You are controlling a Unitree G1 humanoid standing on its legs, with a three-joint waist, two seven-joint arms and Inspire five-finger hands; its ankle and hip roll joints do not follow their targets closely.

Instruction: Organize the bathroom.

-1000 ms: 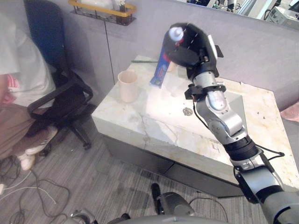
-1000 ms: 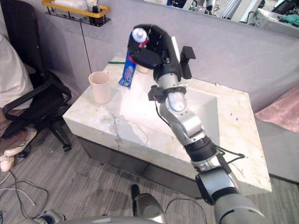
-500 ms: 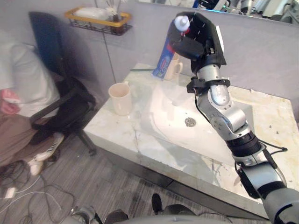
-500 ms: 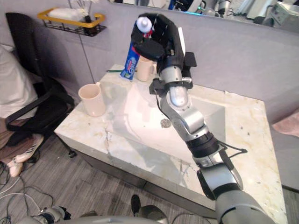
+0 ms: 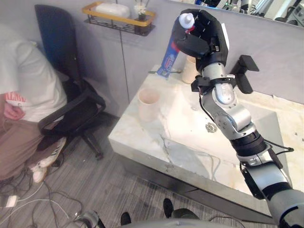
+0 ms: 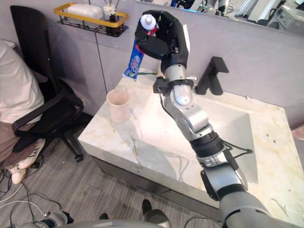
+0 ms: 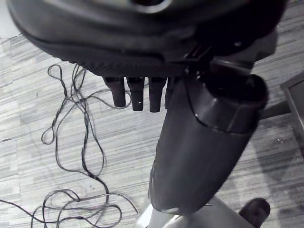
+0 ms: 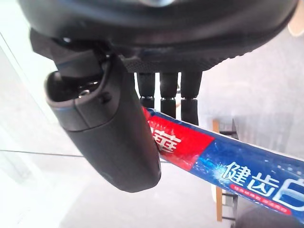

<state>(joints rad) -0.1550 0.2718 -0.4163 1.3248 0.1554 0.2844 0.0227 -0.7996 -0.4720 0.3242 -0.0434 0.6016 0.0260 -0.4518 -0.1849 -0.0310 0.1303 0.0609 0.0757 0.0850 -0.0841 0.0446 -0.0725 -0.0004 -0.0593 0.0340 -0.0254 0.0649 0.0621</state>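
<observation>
My right hand [image 5: 203, 37] is raised high above the back left of the marble counter [image 5: 156, 142], shut on a blue and red toothpaste tube [image 5: 169, 60]. The tube's white cap [image 6: 148, 20] points up and its flat end hangs down to the left. In the right wrist view my thumb [image 8: 107, 128] presses the tube [image 8: 228, 166] against the fingers. A cream cup [image 5: 148, 103] stands on the counter's left part, below the tube. A second mug [image 5: 189, 72] stands at the back, partly behind my wrist. My left hand [image 7: 204, 142] hangs over the floor with straight fingers, holding nothing.
A black faucet [image 6: 211, 76] stands behind the sink basin [image 6: 228, 128]. A yellow wire shelf [image 5: 118, 16] with toiletries hangs on the wall at the upper left. A person [image 5: 21, 95] sits on a black office chair [image 5: 71, 114] to the left. Loose cables [image 7: 76, 142] lie on the floor.
The camera has swung, so the counter now sits further right and the faucet has come into view. My right hand stays raised, shut on the toothpaste, now nearer the counter's back left corner.
</observation>
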